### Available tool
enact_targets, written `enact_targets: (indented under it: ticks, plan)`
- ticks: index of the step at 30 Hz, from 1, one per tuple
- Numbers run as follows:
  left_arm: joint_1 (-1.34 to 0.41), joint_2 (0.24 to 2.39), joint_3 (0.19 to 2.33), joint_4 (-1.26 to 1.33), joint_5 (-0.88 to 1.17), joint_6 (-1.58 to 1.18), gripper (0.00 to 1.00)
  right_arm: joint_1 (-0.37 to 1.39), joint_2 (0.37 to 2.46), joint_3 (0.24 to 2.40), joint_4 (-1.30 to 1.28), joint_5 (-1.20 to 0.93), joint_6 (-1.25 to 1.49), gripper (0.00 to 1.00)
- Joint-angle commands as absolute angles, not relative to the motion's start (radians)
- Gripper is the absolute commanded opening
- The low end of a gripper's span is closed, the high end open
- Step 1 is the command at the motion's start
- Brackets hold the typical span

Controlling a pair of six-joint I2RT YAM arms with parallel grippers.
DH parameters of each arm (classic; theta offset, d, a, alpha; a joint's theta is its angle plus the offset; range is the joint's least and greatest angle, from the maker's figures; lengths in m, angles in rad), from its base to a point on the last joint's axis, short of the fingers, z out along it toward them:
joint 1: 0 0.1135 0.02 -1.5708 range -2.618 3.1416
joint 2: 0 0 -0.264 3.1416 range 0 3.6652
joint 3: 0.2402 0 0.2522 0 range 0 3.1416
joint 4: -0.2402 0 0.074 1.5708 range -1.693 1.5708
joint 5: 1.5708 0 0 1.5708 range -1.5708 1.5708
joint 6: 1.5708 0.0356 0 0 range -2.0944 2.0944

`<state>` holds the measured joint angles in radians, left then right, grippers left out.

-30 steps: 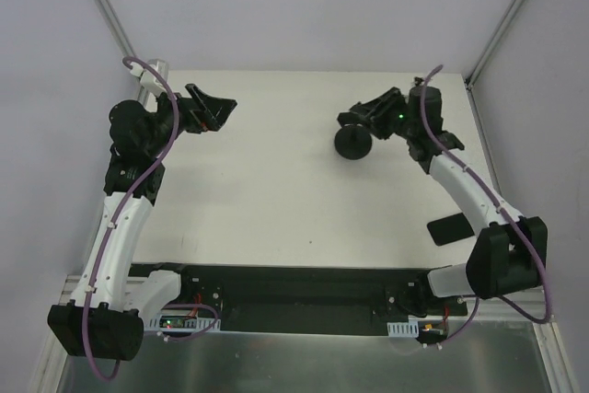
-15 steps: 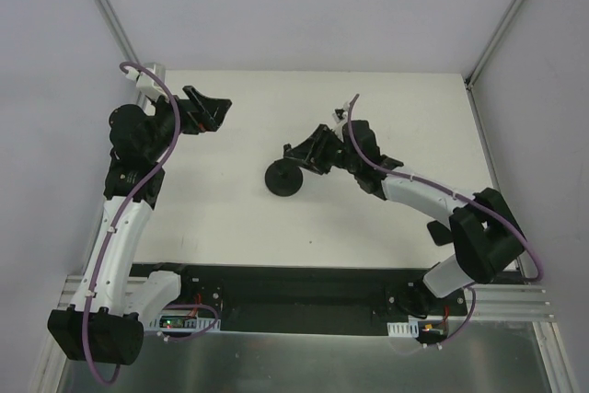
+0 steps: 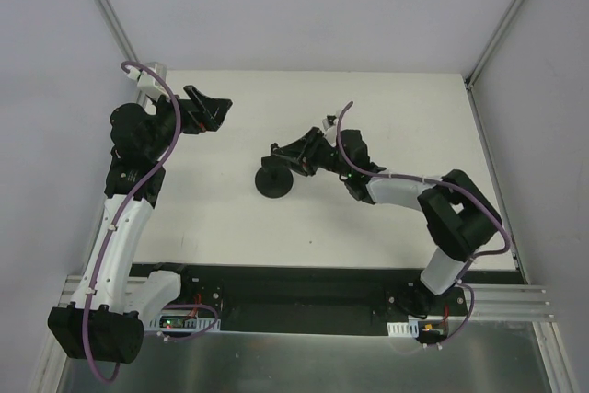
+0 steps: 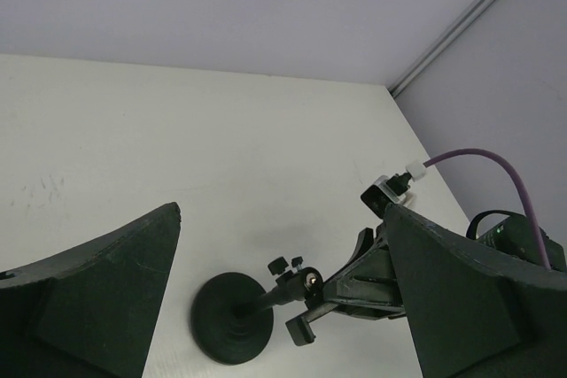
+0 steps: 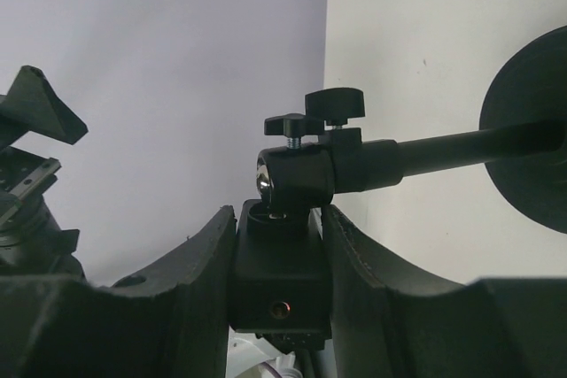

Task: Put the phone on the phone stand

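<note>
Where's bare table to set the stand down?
Bare: far right corner of the table, beyond the right arm; near strip between stand and the near edge; far-centre gap beside the left gripper. Crowded: mid-table, where the right gripper clamps the stand.

The all-black phone stand (image 3: 276, 183) is just left of centre frame over the white worktop (image 3: 230, 218). Its round disc base is at the left and its thin post slants right to the clamp head, pinched in the right pincer (image 3: 296, 159).

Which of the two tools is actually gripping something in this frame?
The right tool, its fingers shut on the phone stand at its clamp head. The left tool is spread open with nothing between its fingers.
</note>
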<state>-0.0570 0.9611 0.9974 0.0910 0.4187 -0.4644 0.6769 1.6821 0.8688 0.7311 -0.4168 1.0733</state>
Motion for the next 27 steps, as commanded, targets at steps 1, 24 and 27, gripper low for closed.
enact_targets:
  ticks: [1, 24, 27]
  plan:
    - [-0.052, 0.959, 1.009, 0.123, 0.439, -0.469, 0.97, 0.684, 1.735, 0.854, 1.023, -0.456, 1.195, 0.17]
    - [-0.084, 0.953, 1.083, 0.071, 0.449, -0.52, 0.96, 0.684, 1.594, 0.853, 0.726, -0.462, 1.046, 0.76]
    - [-0.084, 0.934, 1.088, 0.067, 0.463, -0.528, 0.97, 0.684, 1.626, 0.862, 0.727, -0.465, 1.061, 0.73]
